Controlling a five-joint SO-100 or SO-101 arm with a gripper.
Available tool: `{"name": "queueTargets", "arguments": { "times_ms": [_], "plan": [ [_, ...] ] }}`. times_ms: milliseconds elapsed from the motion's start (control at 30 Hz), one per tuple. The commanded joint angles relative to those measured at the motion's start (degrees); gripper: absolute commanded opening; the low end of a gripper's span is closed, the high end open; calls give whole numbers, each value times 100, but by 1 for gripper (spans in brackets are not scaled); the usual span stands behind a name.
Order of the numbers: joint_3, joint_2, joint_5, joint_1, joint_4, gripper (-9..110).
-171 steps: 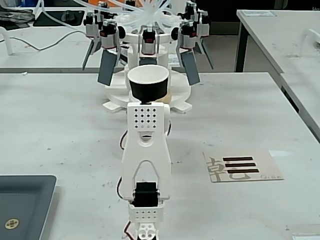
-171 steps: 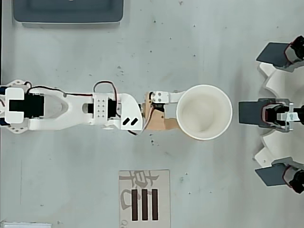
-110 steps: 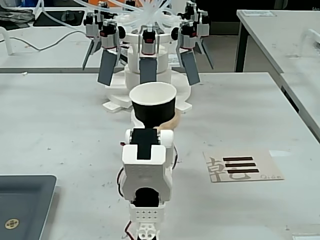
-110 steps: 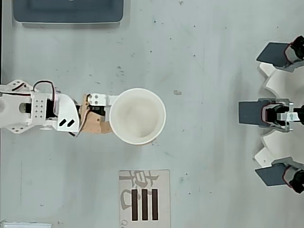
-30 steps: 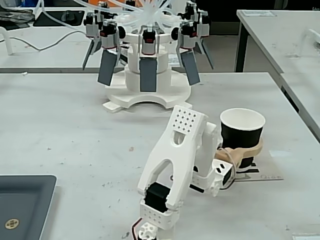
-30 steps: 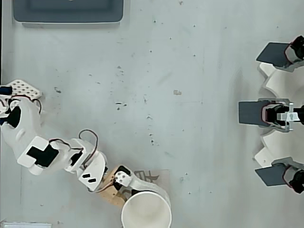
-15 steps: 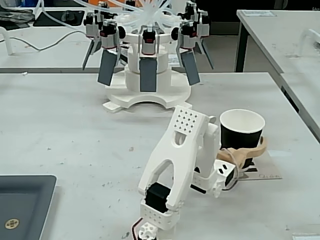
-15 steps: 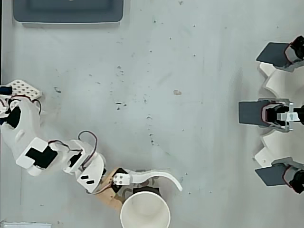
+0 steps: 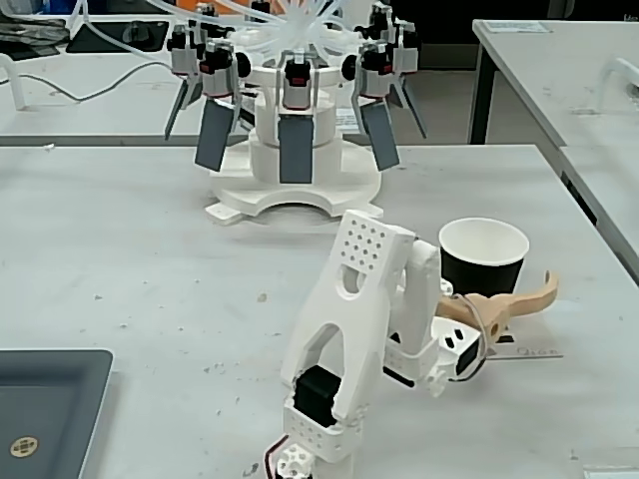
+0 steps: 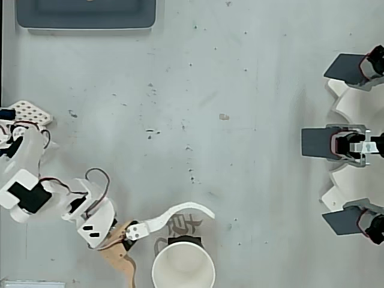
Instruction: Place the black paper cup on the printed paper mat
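The white and tan two-finger gripper [image 10: 174, 249] stands spread wide and holds nothing. In the overhead view its white curved finger [image 10: 180, 213] arcs over the upper part of the beige printed paper mat [image 10: 180, 227], while the tan finger [image 10: 123, 264] runs down toward the bottom edge, left of the cup. In the fixed view the tan finger [image 9: 504, 302] reaches out to the right in front of the cup, its tip clear of the cup wall, and the gripper [image 9: 489, 319] sits low over the table.

The tapered black paper cup with white inside and rim [image 9: 483, 255] stands upright on the mat, free of both fingers; in the overhead view its open white mouth [image 10: 183, 268] hides most of the sheet, of which only part of the printed character shows above the rim. In the fixed view a thin strip of the mat [image 9: 524, 349] shows to the right of the gripper.

The white arm [image 9: 354, 329] bends down toward the cup from its base near the bottom edge. A dark grey tray [image 9: 45, 409] lies well apart on the left of the grey-white table [image 9: 130, 259]. A white round rig with grey paddles [image 9: 290, 110] stands at the far side.
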Motion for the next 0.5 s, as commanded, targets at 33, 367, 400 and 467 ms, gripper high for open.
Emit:
{"name": "queueTargets", "arguments": {
  "times_ms": [33, 367, 400, 467],
  "plan": [
    [527, 1046, -35, 44, 53, 61],
    [1942, 2698, 35, -114, 53, 57],
    [2057, 2839, 44, -132, 53, 57],
    [2303, 3138, 53, -167, 53, 56]
  ]
}}
